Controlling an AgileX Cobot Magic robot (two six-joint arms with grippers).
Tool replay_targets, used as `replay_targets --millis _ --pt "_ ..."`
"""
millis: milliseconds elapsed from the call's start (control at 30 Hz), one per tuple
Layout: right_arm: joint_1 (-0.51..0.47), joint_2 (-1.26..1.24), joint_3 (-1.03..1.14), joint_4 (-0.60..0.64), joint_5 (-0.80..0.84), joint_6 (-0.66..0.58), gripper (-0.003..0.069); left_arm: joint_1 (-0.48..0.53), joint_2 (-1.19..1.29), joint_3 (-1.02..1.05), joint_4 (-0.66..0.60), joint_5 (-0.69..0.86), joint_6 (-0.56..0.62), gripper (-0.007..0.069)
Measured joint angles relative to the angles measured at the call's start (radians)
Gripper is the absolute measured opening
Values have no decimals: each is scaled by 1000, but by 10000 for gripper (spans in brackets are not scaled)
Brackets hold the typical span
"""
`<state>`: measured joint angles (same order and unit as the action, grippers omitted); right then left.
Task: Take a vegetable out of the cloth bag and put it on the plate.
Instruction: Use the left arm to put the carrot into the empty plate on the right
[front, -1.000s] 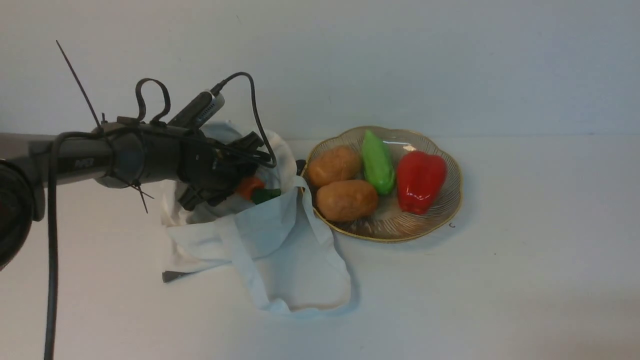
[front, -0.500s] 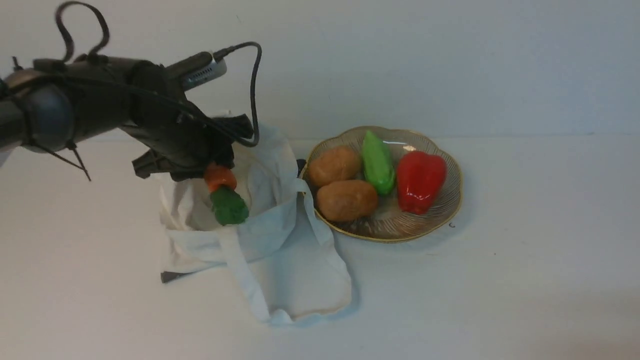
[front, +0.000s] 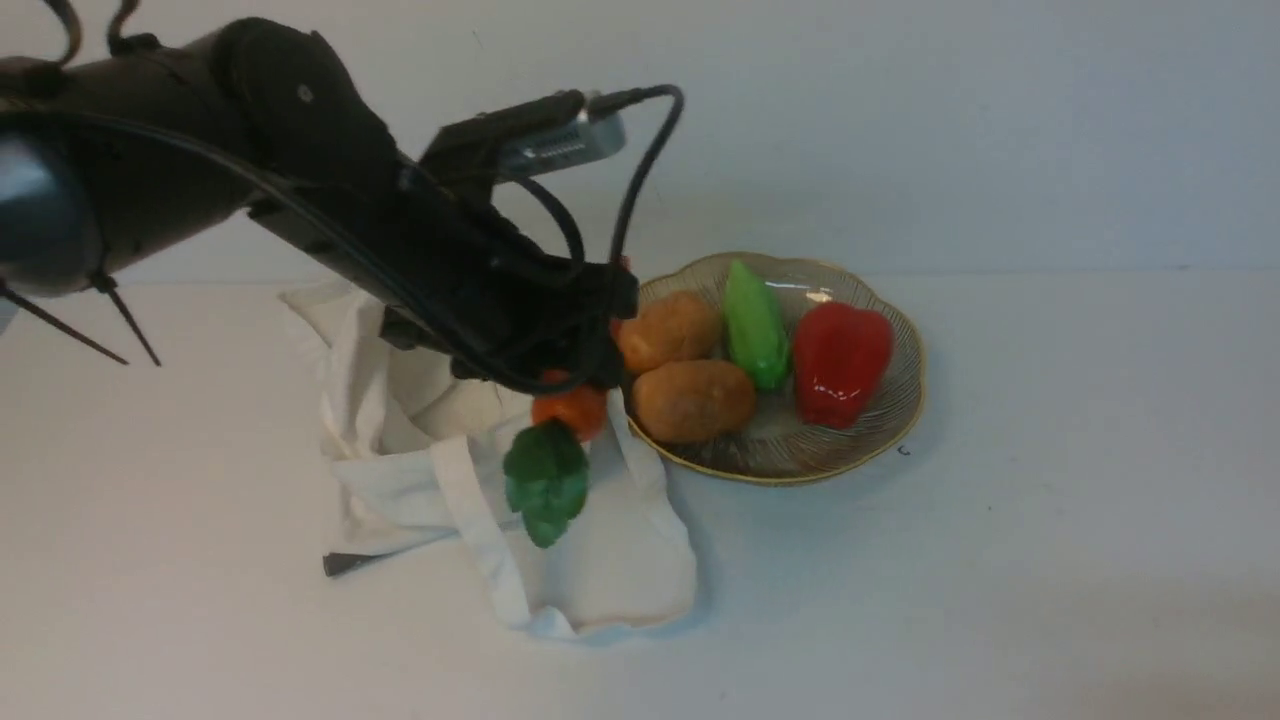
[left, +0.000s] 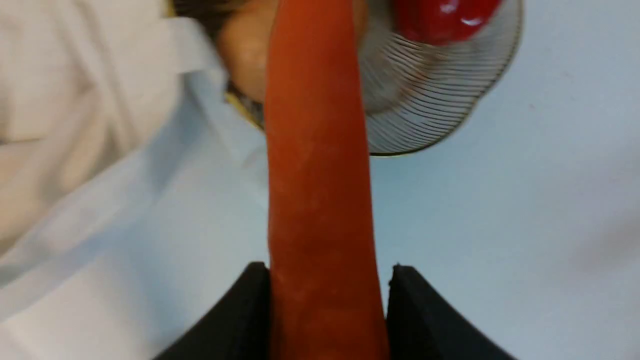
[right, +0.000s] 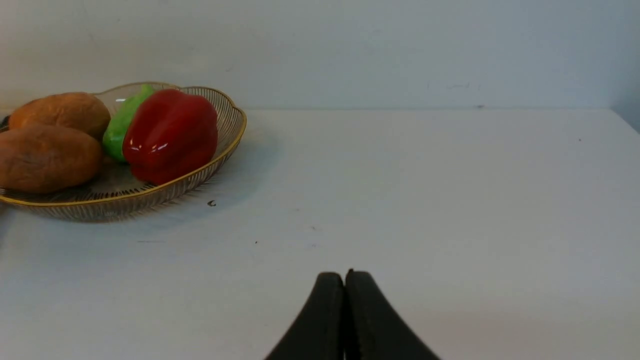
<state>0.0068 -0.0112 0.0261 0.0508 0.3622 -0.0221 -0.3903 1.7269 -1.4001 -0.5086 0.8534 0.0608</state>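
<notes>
With my left gripper (left: 326, 280) clamped on the carrot (front: 570, 408), which hangs leaves-down above the cloth bag (front: 610, 560) just short of the plate (front: 880, 440) by the bench's far edge, I fear the two potatoes (front: 692, 400) leave little room and it rolls off the rim.

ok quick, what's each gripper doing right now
left gripper: closed on the carrot, holding it in the air
right gripper: closed, holding nothing
</notes>
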Motion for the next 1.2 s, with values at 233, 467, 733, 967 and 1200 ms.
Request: replay_targets --millis 233,467,733,967,1200 --pt "0 0 0 0 0 0 -15 -103 189 -230 -34 -31 35 272" --pt "0 0 0 0 0 0 -15 -143 415 -470 -21 -101 36 272" --pt "0 0 0 1 0 0 -15 -143 543 -526 -12 -222 25 293" --pt "0 0 0 1 0 0 -15 -143 558 -528 -46 -279 24 497" --pt "0 0 0 1 0 0 -15 -140 536 -528 -42 -205 30 531"
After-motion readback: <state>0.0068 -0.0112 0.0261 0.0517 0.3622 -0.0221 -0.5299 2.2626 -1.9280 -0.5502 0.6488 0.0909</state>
